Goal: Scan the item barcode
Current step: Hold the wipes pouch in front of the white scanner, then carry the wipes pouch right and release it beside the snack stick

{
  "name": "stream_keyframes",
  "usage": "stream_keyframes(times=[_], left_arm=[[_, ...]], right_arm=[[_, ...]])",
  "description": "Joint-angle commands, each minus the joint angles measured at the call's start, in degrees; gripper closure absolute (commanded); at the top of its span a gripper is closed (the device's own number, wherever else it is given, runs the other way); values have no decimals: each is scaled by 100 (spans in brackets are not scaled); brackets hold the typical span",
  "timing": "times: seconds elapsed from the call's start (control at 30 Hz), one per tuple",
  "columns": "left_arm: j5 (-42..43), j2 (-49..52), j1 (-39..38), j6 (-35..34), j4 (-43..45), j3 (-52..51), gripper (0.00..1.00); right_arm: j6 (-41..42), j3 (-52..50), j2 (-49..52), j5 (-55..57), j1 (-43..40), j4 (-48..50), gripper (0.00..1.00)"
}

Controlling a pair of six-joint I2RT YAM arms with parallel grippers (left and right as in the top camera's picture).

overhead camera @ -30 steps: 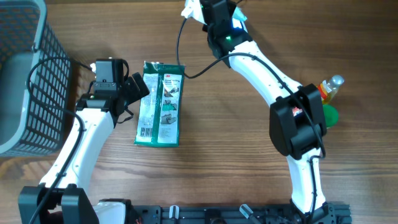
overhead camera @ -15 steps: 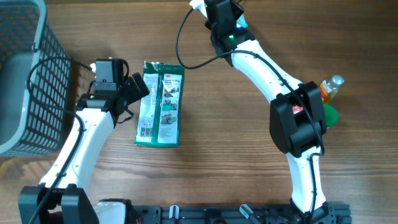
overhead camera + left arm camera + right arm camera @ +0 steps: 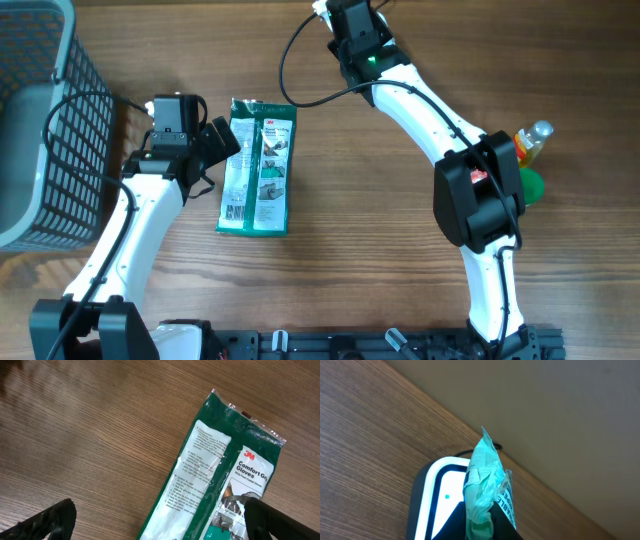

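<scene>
A mint-green wipes packet (image 3: 485, 475) is pinched upright in my right gripper (image 3: 481, 521), which is shut on its lower end. It hangs over the lit white face of a black barcode scanner (image 3: 447, 495) near the table's far edge. From above, that gripper (image 3: 342, 14) is at the top middle and the packet is mostly hidden under it. A green 3M gloves pack (image 3: 258, 180) lies flat at left centre. My left gripper (image 3: 222, 140) hovers at its upper left corner, open wide, its fingers (image 3: 55, 520) above and to the left of the pack (image 3: 210, 475) without touching it.
A grey wire basket (image 3: 30, 120) stands at the far left. A clear bottle with an orange neck (image 3: 530, 140) and a green object (image 3: 530, 185) sit at the right, beside my right arm. A black cable (image 3: 300, 90) loops from the top edge.
My right gripper with the wipes packet has come down a little. The left arm and the gloves pack have not moved.
</scene>
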Motion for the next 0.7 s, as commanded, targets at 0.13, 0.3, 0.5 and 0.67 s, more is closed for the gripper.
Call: stream_keyframes(times=[0.13, 0.3, 0.5, 0.67], left_arm=[[-57, 55, 22, 7, 15, 81, 0], [-57, 55, 22, 7, 15, 81, 0], [-57, 55, 22, 7, 17, 81, 0], [-57, 55, 22, 7, 17, 81, 0]], right_arm=[[332, 81, -1150, 94, -20, -879, 96], [1220, 81, -1784, -612, -190, -2535, 96], [1803, 37, -1825, -3217, -713, -5174, 96], [2035, -588, -1803, -3748, -1137, -6183, 96]])
